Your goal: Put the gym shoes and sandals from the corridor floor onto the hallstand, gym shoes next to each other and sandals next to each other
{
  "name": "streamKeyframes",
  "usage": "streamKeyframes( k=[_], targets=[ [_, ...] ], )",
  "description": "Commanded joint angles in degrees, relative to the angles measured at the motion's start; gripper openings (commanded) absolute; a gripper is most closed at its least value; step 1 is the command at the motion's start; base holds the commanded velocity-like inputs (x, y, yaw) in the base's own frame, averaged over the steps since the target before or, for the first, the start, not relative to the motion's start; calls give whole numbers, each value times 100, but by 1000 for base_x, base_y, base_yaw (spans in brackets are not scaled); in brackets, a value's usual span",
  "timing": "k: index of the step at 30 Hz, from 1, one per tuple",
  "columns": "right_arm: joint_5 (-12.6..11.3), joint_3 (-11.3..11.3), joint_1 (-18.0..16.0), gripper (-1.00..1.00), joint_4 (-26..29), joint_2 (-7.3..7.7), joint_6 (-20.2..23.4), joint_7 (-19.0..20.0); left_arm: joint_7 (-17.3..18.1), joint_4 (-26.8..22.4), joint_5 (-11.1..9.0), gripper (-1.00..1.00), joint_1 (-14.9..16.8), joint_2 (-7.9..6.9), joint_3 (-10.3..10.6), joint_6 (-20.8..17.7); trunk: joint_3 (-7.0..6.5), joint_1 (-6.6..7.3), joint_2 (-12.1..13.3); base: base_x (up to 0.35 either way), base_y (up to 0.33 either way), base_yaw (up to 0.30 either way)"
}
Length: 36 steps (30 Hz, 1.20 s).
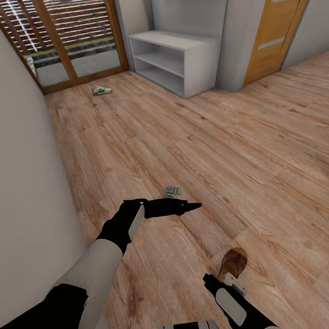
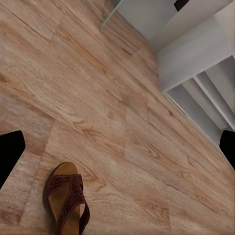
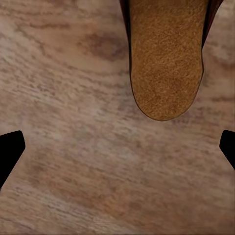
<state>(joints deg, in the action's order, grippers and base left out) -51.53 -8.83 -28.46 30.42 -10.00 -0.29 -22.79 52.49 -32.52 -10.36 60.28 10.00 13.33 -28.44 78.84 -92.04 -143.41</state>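
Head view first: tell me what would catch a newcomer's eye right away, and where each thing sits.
Nearest, a brown sandal lies on the wood floor just ahead of the right gripper, whose wrist view shows open fingers above the sandal's heel end. Far up the corridor, a white and green gym shoe sits alone on the floor near the slatted door. To its right stands the pale grey hallstand, its low shelves bare.

I see the corridor floor as matt, light brown wood-grain plank with knots and dark streaks. The sandal under my right wrist camera has a grainy, suede-like tan footbed; its strap looks like dark embossed leather. The far hallstand is smooth, matt pale grey.
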Motion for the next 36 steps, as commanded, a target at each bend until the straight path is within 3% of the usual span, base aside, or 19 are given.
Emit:
streamKeyframes(
  k=[1, 10, 16, 36],
  targets=[
    [-24, -13, -1, 100, 8, 0, -9, -35, 1, 0, -33, 100, 3, 0, 4, -49, 4, 1, -2, 0, 0, 0],
    [-24, -13, -1, 100, 8, 0, -31, -36, 5, 2, -42, 100, 2, 0, 3, -48, 14, 1, -2, 0, 0, -8],
    [-31, -13, -1, 100, 8, 0, -32, -39, 4, 8, -52, 100, 3, 0, 3, -48, 189, -14, -10, 0, 0, -67],
    [-31, 6, -1, 100, 15, 0, -32, -33, 7, 0, -47, 100, 1, 0, 5, -37, 204, -14, -10, 0, 0, -6]
  ],
)
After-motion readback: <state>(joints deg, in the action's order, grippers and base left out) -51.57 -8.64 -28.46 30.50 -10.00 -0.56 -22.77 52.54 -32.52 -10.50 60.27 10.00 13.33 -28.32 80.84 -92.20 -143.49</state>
